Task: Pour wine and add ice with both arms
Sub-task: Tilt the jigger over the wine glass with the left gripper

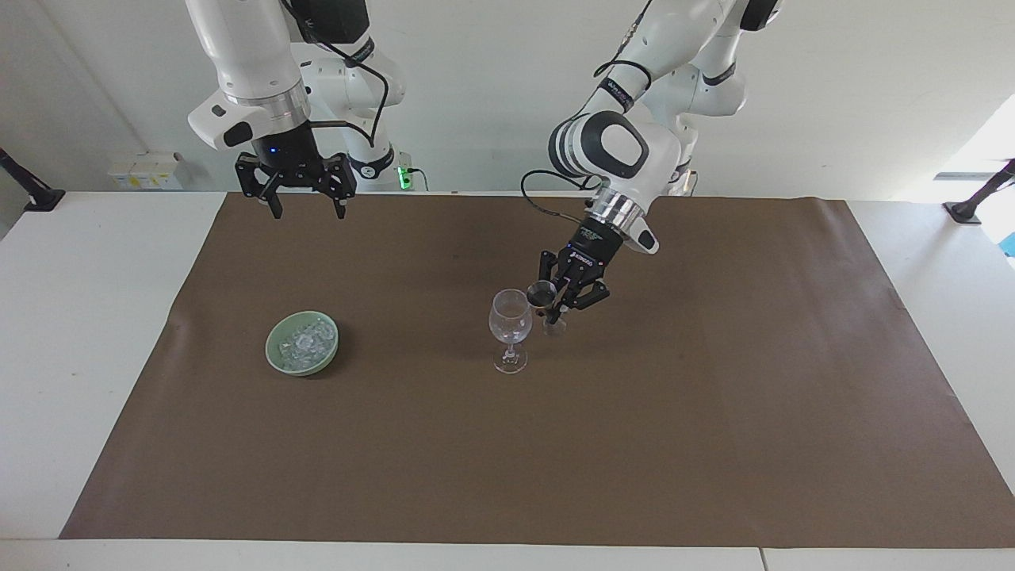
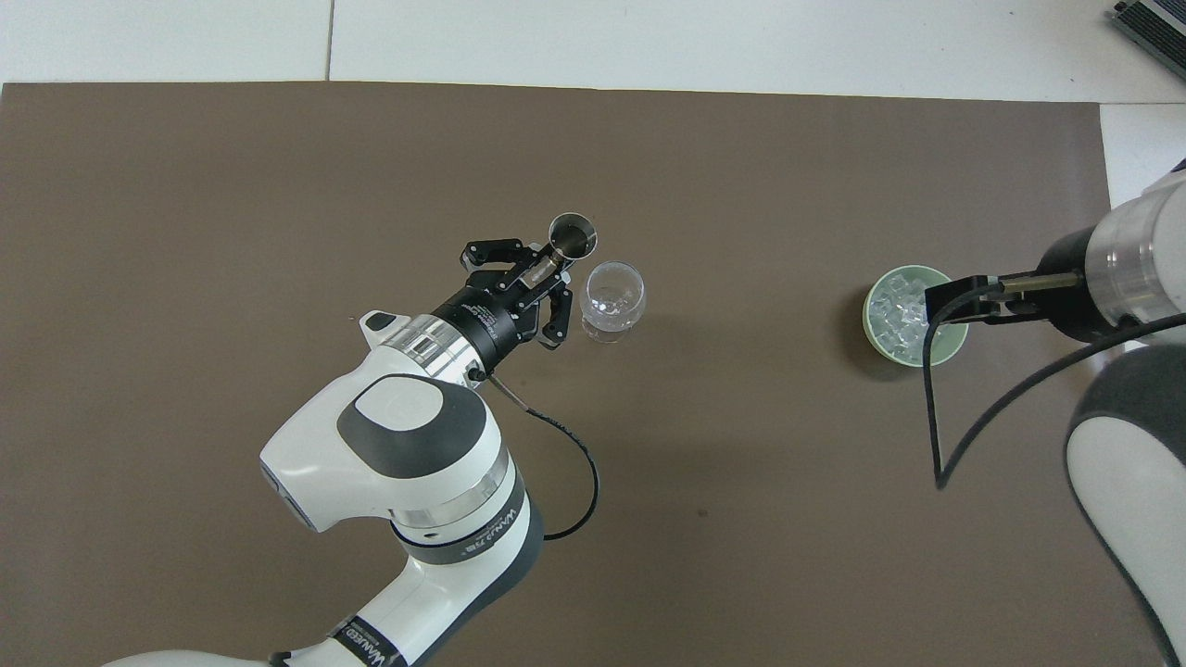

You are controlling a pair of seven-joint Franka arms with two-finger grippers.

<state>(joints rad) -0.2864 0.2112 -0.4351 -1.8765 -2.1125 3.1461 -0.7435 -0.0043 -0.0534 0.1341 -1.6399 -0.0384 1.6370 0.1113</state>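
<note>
Right gripper (image 2: 959,301), overhead: fingers barely show, arm cut by frame edge, covers part of green bowl (image 2: 945,347). Small cup (image 1: 543,294) contents unreadable. Arm bases cropped in facing view.

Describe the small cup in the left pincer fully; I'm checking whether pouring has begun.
The cup is a small, shiny, metal-looking jigger with a round open mouth, dark inside; its contents cannot be told. The left pincer is shut on its lower part and holds it in the air beside the glass, its mouth higher than the glass's rim. It looks roughly upright, close to the glass. No stream shows, so pouring has probably not begun.
</note>
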